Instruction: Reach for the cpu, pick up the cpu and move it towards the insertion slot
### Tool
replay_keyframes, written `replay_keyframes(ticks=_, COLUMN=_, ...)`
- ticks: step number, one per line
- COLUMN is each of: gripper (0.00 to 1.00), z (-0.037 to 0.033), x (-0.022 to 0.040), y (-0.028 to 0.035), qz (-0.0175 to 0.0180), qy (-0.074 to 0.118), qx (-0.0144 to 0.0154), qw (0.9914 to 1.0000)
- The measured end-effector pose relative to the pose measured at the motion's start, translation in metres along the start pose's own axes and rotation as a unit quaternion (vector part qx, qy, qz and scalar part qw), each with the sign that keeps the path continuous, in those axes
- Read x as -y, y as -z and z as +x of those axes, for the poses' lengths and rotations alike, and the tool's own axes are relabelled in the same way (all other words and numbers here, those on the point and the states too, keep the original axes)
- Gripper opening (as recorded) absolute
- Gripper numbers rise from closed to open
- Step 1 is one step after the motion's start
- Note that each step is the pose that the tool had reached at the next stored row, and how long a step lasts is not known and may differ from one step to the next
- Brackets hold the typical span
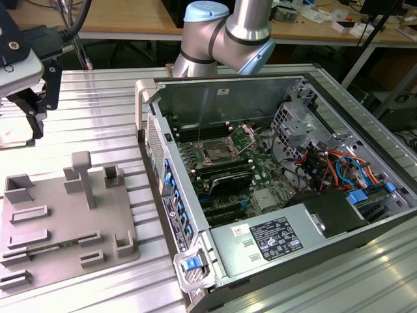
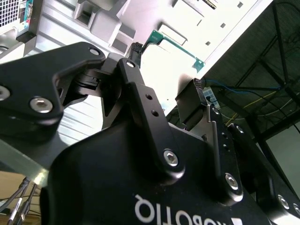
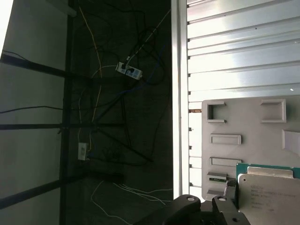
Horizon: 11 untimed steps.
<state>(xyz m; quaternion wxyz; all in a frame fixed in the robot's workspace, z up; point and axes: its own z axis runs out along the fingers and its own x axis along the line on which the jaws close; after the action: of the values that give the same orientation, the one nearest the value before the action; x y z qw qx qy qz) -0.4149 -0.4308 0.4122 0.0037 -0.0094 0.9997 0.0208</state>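
Cpu [image 3: 269, 199] sits clamped between the gripper's [image 2: 168, 68] jaws — held clear of the grey fixture plate [image 1: 58, 215].

Black label [image 1: 275, 238] with white print and small symbols, on the silvery cover [image 1: 228, 257] at the near end of the open computer case [image 1: 146, 104]; too small to read. Small white sticker [image 1: 242, 230] just beside it, toward the exterior view's left; illegible. Faint engraved lines on the metal top of the cpu [image 3: 269, 201]; unreadable. White lettering [image 2: 164, 213], upside down and cut off, on the body of the gripper [image 2: 165, 74].
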Motion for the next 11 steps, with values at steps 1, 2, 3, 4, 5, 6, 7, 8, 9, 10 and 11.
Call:
replay_keyframes(ticks=1, gripper=0.55, z=0.0000, x=0.0000, y=0.0000, qz=0.0000, qy=0.000, qx=0.0000, qw=1.00000)
replay_keyframes(ticks=2, gripper=0.55, z=0.0000, x=0.0000, y=0.0001, qz=0.0000, qy=0.000, qx=0.0000, qw=1.00000)
replay_keyframes(ticks=3, gripper=0.55, z=0.0000, x=0.0000, y=0.0001, qz=0.0000, qy=0.000, qx=0.0000, qw=1.00000)
replay_keyframes(ticks=4, gripper=0.55, z=0.0000, x=0.0000, y=0.0001, qz=0.0000, qy=0.000, qx=0.0000, qw=1.00000)
replay_keyframes(ticks=5, gripper=0.55, z=0.0000, x=0.0000, y=0.0001, qz=0.0000, qy=0.000, qx=0.0000, qw=1.00000)
replay_keyframes(ticks=6, gripper=0.55, z=0.0000, x=0.0000, y=0.0001, qz=0.0000, qy=0.000, qx=0.0000, qw=1.00000)
replay_keyframes(ticks=7, gripper=0.55, z=-0.0001, x=0.0000, y=0.0002, qz=0.0000, qy=0.000, qx=-0.0001, qw=1.00000)
replay_keyframes(ticks=8, gripper=0.55, z=-0.0003, x=0.0000, y=0.0002, qz=0.0000, qy=0.000, qx=-0.0001, qw=1.00000)
replay_keyframes(ticks=9, gripper=0.55, z=-0.0007, x=0.0000, y=0.0002, qz=0.0000, qy=0.000, qx=-0.0001, qw=1.00000)
replay_keyframes(ticks=10, gripper=0.55, z=-0.0009, x=0.0000, y=0.0001, qz=0.0000, qy=0.000, qx=0.0000, qw=1.00000)
replay_keyframes(ticks=11, gripper=0.55, z=-0.0015, x=0.0000, y=0.0001, qz=0.0000, qy=0.000, qx=0.0000, qw=1.00000)
